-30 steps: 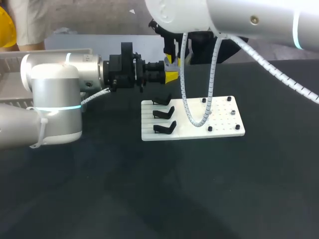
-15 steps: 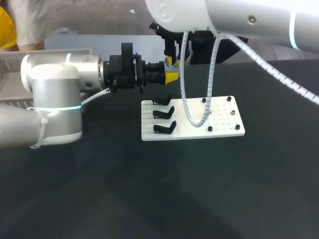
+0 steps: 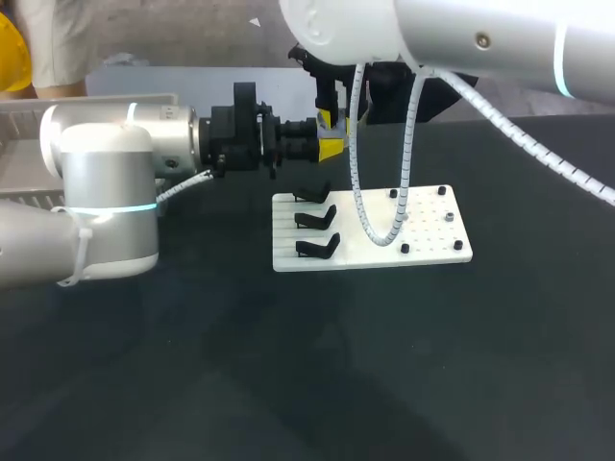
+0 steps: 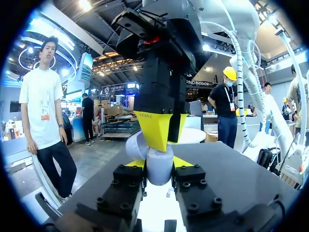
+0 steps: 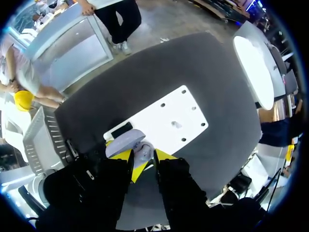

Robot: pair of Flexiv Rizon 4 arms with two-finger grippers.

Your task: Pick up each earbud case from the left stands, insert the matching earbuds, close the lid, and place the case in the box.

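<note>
My left gripper (image 3: 325,146) is held level above the table's far side, shut on a pale grey earbud case (image 4: 159,170) with its lid (image 5: 123,140) swung open. My right gripper (image 3: 333,117) comes straight down onto the case. Its yellow tips (image 4: 155,129) sit at the case's open mouth. In the right wrist view the right gripper (image 5: 144,159) has its fingers a little apart, with the case's inside (image 5: 143,151) showing between them. Whether an earbud lies in the case is hidden.
A white base plate (image 3: 432,235) lies below the grippers. It carries three bare black stands (image 3: 317,219) on its left side and small black pegs on its right. A grey tray (image 3: 19,163) stands at the far left edge, and dark tabletop (image 3: 307,384) stretches in front.
My right gripper's fingers have parted slightly over the open case. My left arm and the case have kept still.
</note>
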